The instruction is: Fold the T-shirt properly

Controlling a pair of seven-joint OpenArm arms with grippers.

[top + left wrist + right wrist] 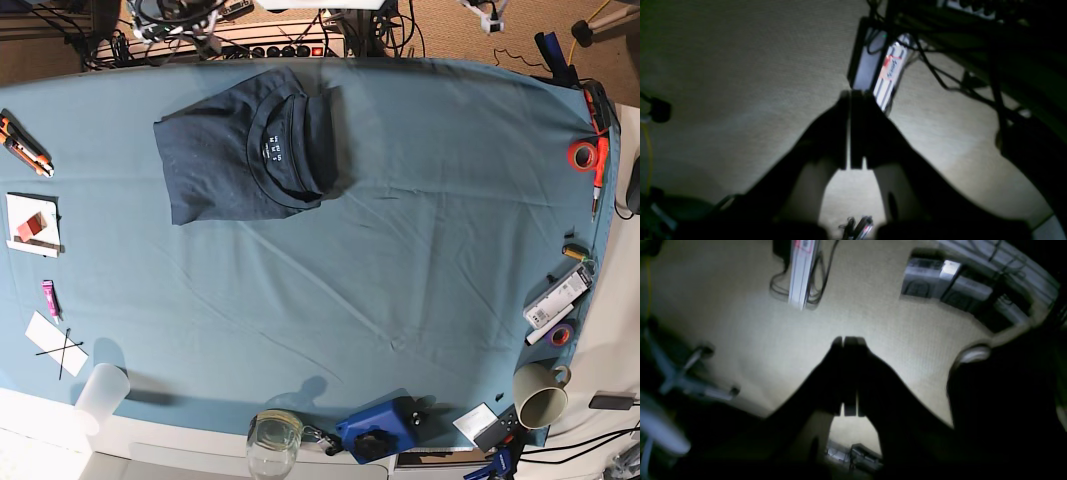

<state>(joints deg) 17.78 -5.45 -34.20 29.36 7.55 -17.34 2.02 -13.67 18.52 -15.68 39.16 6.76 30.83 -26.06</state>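
Left wrist view: the left hand (853,96) is a dark silhouette, closed on nothing above blurred carpet.

Right wrist view: the right hand (849,340) likewise, closed and empty.

Base view: the T-shirt (250,150) lies folded at the surface's (400,250) far left; both hands are outside this view.

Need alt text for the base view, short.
Overhead view of a dark navy T-shirt lying folded into a compact rectangle near the far edge of a teal tablecloth, collar and small white label facing up. Tools, tape rolls, a mug and a glass line the table edges; no robot arm is in view.
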